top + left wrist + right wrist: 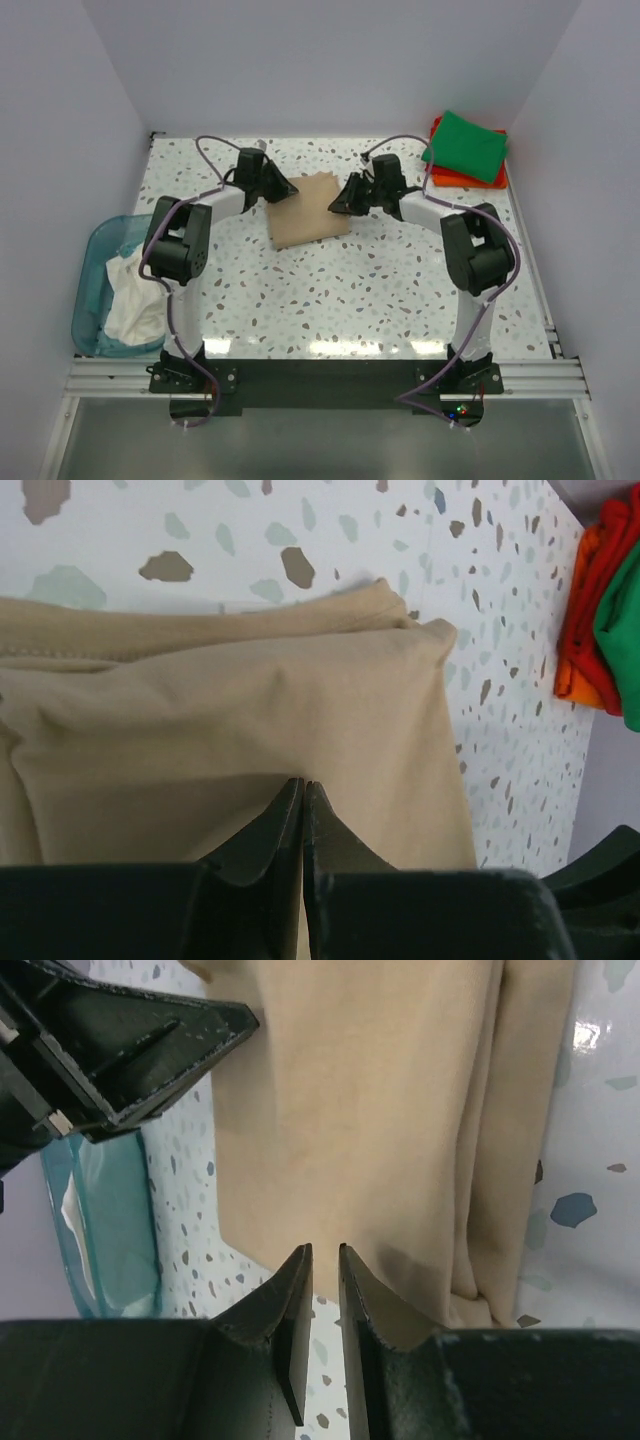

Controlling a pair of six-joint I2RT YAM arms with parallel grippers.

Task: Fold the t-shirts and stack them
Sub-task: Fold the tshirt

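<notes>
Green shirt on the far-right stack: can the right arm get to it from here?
Probably yes. The green shirt lies uncovered atop the red and orange ones on that arm's side, with nothing between it and the right gripper, which is at the tan shirt.

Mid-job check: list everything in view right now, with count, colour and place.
folded tan cotton t-shirt: one, tan, table centre.
folded green cotton t-shirt: one, green, far right corner, top of a stack.
cotton t-shirts: two, one red and one orange, under the green one.
translucent teal plastic basket: one, teal, table's left edge.
crumpled white cotton t-shirt: one, white, inside the basket.
speckled white table: one, white with flecks, under everything.
left pincer: one, black, jaws shut, at the tan t-shirt's left side.
right pincer: one, black, jaws a narrow gap apart, at its right edge.
</notes>
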